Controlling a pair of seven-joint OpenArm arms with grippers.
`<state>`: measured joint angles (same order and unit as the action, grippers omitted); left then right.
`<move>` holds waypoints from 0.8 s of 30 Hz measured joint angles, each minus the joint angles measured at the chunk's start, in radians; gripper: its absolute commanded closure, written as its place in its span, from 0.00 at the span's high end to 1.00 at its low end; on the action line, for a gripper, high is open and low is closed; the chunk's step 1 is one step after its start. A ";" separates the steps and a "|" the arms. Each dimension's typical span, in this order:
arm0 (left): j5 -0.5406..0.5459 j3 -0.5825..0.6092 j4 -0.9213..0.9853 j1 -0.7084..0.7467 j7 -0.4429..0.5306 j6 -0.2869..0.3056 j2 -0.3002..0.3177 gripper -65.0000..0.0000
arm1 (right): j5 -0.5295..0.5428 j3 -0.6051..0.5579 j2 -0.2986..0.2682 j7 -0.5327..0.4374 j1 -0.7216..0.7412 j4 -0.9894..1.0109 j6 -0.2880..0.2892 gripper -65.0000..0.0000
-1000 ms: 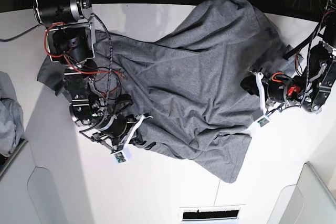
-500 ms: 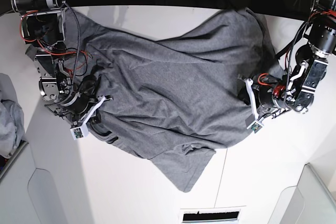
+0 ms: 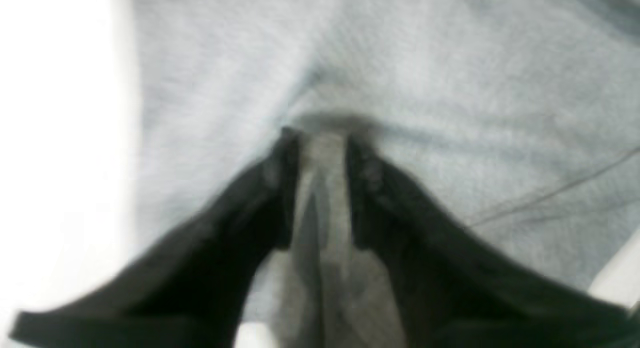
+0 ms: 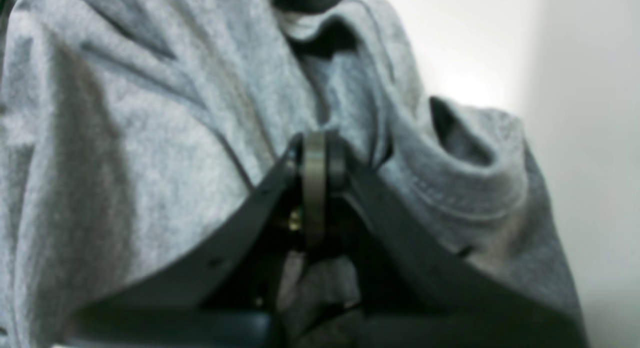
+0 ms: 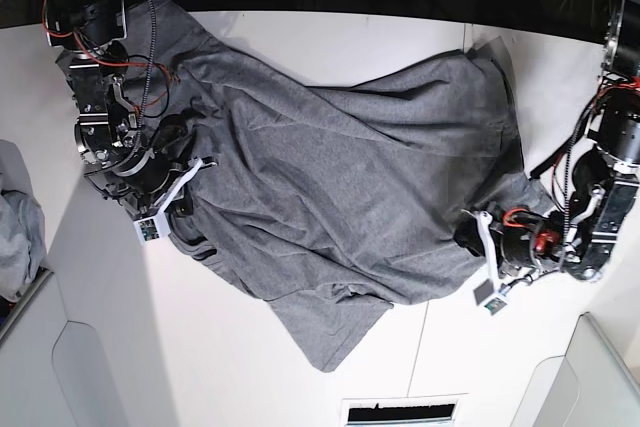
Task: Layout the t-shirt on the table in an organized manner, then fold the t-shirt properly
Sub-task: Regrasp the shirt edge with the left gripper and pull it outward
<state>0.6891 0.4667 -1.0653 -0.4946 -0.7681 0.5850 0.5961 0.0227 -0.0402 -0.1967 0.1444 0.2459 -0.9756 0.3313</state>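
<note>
The charcoal-grey t-shirt point(image 5: 340, 187) lies spread and wrinkled across the white table point(image 5: 300, 35), with a sleeve hanging toward the near edge. My right gripper point(image 5: 190, 182) sits at the shirt's left edge. In the right wrist view it point(image 4: 314, 142) is shut on a bunched hem of the t-shirt point(image 4: 150, 137). My left gripper point(image 5: 470, 242) is at the shirt's right lower corner. In the blurred left wrist view a raised fold of the t-shirt point(image 3: 450, 87) fills the narrow gap between the fingers of that gripper point(image 3: 322, 137).
A lighter bluish-grey garment heap point(image 5: 15, 227) lies at the left edge. Pale bin walls stand at the near left point(image 5: 80, 377) and near right point(image 5: 600, 377). A dark slot point(image 5: 400, 410) sits at the near edge. A thin seam point(image 5: 418, 347) crosses the table.
My right gripper pulled the shirt's edge left and back, and my left gripper drew the other corner toward the near edge. The shirt now lies stretched wider and flatter.
</note>
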 measured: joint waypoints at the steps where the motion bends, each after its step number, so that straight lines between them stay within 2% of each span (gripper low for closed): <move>1: 0.037 -0.001 -0.047 0.013 -0.018 0.003 0.040 0.45 | 0.003 0.001 0.000 -0.001 0.000 0.000 0.000 0.00; 5: 0.143 -0.001 -0.224 0.117 -0.089 0.090 0.160 0.47 | 0.010 0.001 0.000 0.002 0.000 0.000 0.000 0.00; 8: 0.149 0.004 -0.321 0.223 -0.089 0.097 0.185 0.47 | 0.022 0.001 0.000 0.002 0.000 0.000 0.000 0.00; 10: 0.121 0.006 -0.357 0.280 -0.071 0.098 0.179 0.47 | 0.022 0.001 0.000 0.003 0.000 0.000 0.000 0.00; 13: 0.001 0.005 -0.362 0.316 0.044 0.096 0.145 0.47 | 0.023 0.001 0.000 0.002 0.000 0.000 0.000 0.00; 16: -0.098 0.005 -0.327 0.315 0.112 0.021 0.111 0.47 | 0.023 0.001 0.000 0.001 0.000 0.000 0.001 0.00; 19: -0.163 0.004 -0.288 0.315 0.122 0.021 0.093 0.47 | 0.023 0.001 0.000 0.002 0.000 0.000 0.001 0.00; 24: -0.165 0.004 -0.274 0.317 0.119 0.029 0.085 0.47 | 0.023 0.001 0.000 0.002 0.000 0.000 0.001 0.00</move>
<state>0.5243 0.4709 -1.3388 -0.1772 -0.6491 0.6140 0.6815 0.0456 -0.0395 -0.1967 0.1459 0.2462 -0.9752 0.3321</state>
